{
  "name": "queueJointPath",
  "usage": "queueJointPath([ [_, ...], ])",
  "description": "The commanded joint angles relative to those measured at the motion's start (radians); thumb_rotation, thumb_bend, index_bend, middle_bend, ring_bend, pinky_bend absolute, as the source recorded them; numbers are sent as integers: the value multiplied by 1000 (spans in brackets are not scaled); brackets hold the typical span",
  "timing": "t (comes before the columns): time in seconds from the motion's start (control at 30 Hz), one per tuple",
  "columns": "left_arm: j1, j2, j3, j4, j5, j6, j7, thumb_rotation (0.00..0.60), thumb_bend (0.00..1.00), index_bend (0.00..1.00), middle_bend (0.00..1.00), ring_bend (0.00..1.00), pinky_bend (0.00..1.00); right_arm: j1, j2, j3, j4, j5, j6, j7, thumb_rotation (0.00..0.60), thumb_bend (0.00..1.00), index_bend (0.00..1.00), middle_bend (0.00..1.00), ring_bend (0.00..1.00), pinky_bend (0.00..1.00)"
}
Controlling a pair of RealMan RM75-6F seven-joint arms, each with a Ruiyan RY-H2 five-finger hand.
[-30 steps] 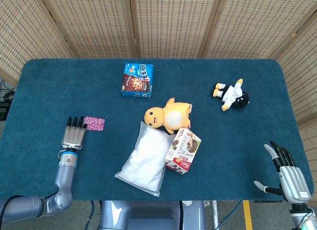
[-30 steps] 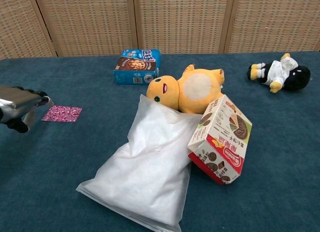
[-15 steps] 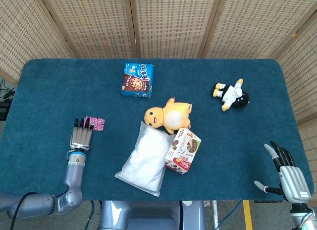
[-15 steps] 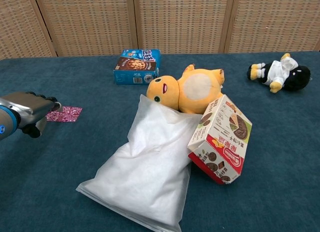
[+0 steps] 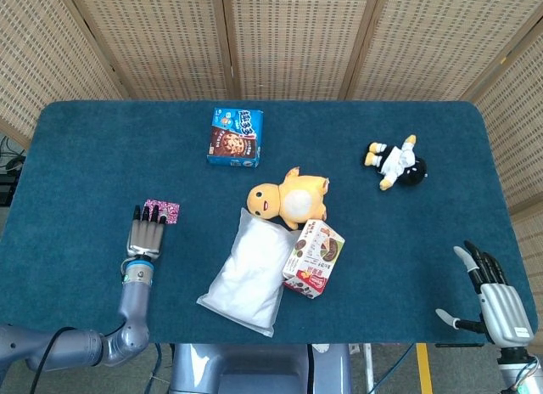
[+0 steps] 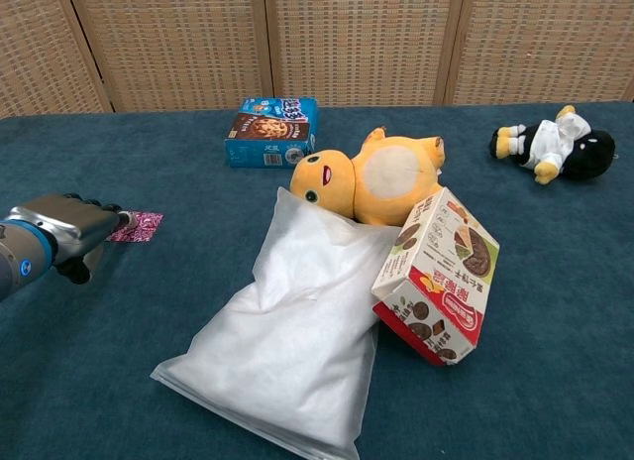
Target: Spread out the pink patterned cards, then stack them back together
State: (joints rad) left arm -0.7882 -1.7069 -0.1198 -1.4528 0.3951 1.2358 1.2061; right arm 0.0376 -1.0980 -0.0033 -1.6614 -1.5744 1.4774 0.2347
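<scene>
The pink patterned cards (image 5: 165,211) lie in a small flat stack on the blue cloth at the left; in the chest view only their right end (image 6: 142,225) shows. My left hand (image 5: 146,233) lies palm down with its fingers stretched forward, their tips over the near edge of the stack. The chest view shows that hand (image 6: 67,232) covering the left part of the cards. It holds nothing. My right hand (image 5: 494,295) hovers off the table's near right corner, fingers apart and empty.
A white pillow bag (image 5: 252,270) lies in the middle with a snack box (image 5: 313,257) leaning on it and a yellow plush (image 5: 286,196) behind. A blue cookie box (image 5: 235,137) sits further back, and a black-and-white plush (image 5: 397,163) is at the right.
My left hand has moved right and down, from beside the cards to having its fingertips over their near edge. The cards and my right hand have stayed put.
</scene>
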Motion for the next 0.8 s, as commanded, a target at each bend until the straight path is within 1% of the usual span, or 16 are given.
queueJointPath([
  [0.03,-1,-3,2,5,-8,-1,3,600,851,49,0,0,0,0,0,0,-1,-1,1,0,600,106,43,0,0,0],
  [0.4,26,38,20,-9,-4,5,-26,600,854,50,0,0,0,-2,1,-2,-5,-5,5,-8,600,105,42,0,0,0],
  [0.47,39,51,27,-14,-2,-1,-45,600,854,49,0,0,0,-3,2,-2,-7,-6,8,-9,600,105,43,0,0,0],
  [0.5,46,58,38,-14,-2,-3,-45,600,855,50,0,0,0,-3,3,-1,-8,-7,10,-9,600,105,43,0,0,0],
  [0.67,67,73,63,6,10,-11,-62,600,855,50,0,0,0,-5,2,-3,-10,-14,16,-14,600,105,43,0,0,0],
  [0.8,78,84,61,22,6,-25,-80,600,855,50,0,0,0,-5,-2,-4,-13,-16,16,-29,600,107,43,0,0,0],
])
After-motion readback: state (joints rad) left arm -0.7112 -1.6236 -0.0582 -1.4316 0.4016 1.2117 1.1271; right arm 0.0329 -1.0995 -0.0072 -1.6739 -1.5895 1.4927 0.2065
